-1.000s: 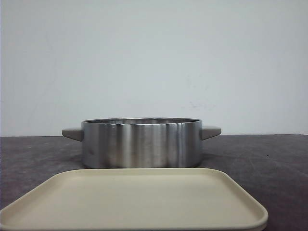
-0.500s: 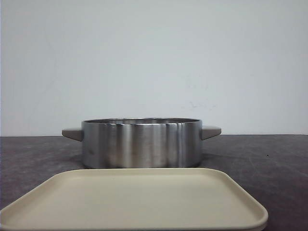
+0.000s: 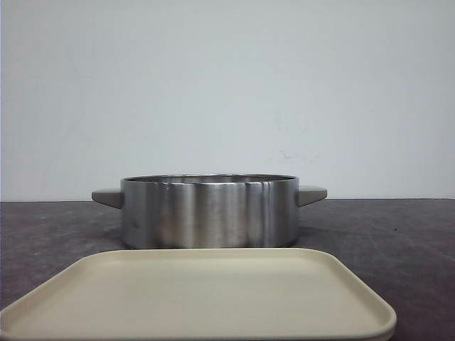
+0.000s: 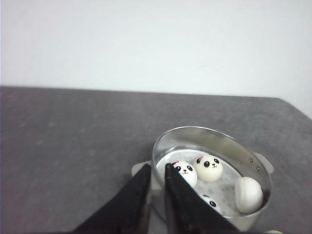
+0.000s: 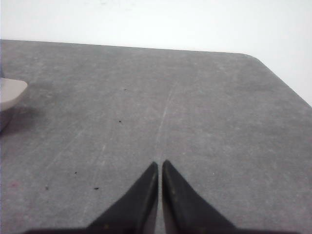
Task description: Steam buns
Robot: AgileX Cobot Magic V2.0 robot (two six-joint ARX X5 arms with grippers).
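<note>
Four buns (image 4: pixel 208 167) inside a pot (image 3: pixel 209 211) at mid-surface (image 3: pixel 398 234), a tray (image 3: pixel 199 295) just before it at the surface's near edge

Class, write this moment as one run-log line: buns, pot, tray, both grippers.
buns: four in pot | pot: on table, uncovered | tray: bare, before pot | left gripper: shut, holding nothing | right gripper: shut, above table

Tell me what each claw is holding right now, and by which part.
Nothing. The left claw and right claw are both shut and empty; the white panda-faced buns sit in the round steel pot.
</note>
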